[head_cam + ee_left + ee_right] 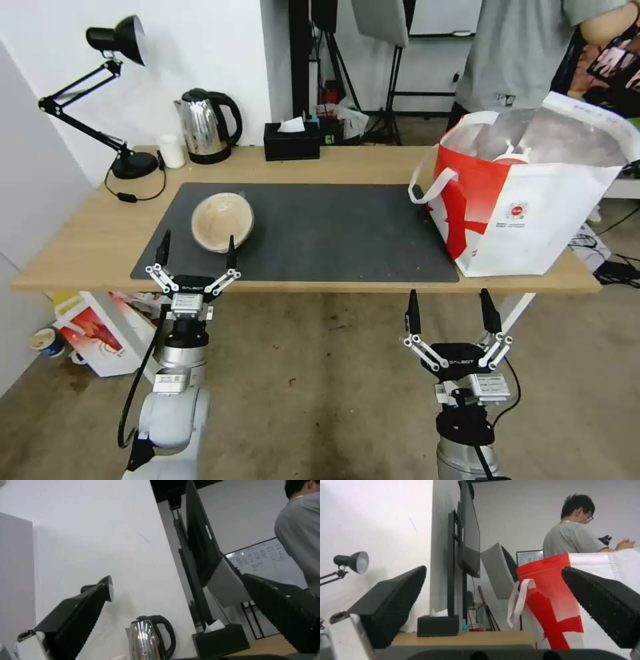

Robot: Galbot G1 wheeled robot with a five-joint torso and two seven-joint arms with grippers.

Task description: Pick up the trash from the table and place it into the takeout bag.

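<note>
Light-wood bench [80,247] carries a tan lidded bowl [222,221] on its mat, the takeout bag [527,200] well apart; left hand [195,257] gapes wide just before it, right hand [453,313] idles open below the edge, a grasp seemingly due

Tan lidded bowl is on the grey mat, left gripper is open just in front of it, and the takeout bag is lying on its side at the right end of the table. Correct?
Not quite. The head view shows the takeout bag standing upright with its mouth open, not on its side. The rest holds: the tan lidded bowl sits on the grey mat, and the left gripper is open just in front of it.
</note>
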